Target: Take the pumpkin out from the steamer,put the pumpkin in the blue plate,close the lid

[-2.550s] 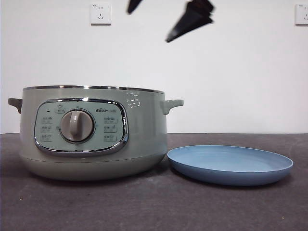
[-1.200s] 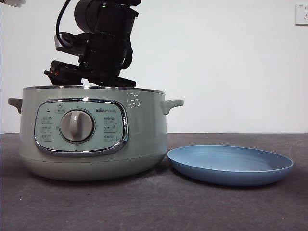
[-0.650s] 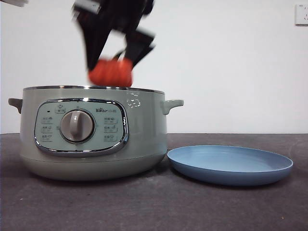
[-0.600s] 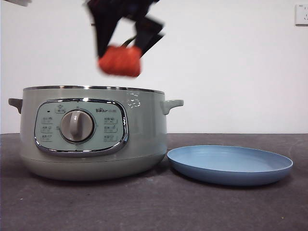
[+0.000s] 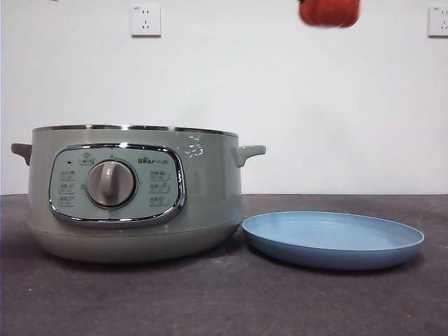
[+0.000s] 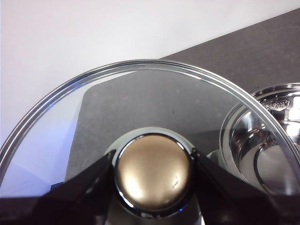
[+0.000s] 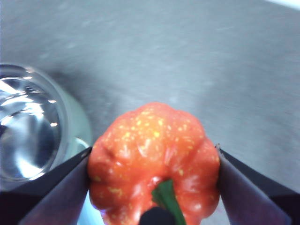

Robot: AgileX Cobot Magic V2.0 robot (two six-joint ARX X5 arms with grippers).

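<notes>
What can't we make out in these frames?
- Front view: pumpkin is cut off by the top edge and motion-blurred; the tool holding it is out of frame.
- Front view: steamer interior is hidden behind its own wall.
- Right wrist view: blue plate is not identifiable; the pumpkin fills the foreground, background blurred.
- Left wrist view: lid rim is cut off by the left and right edges.

The orange-red pumpkin (image 5: 329, 12) is held high above the light-blue plate (image 5: 333, 240). The sage-green steamer (image 5: 133, 192) is left uncovered beside the plate, while its glass lid (image 6: 154, 140) is gripped by the knob.
</notes>
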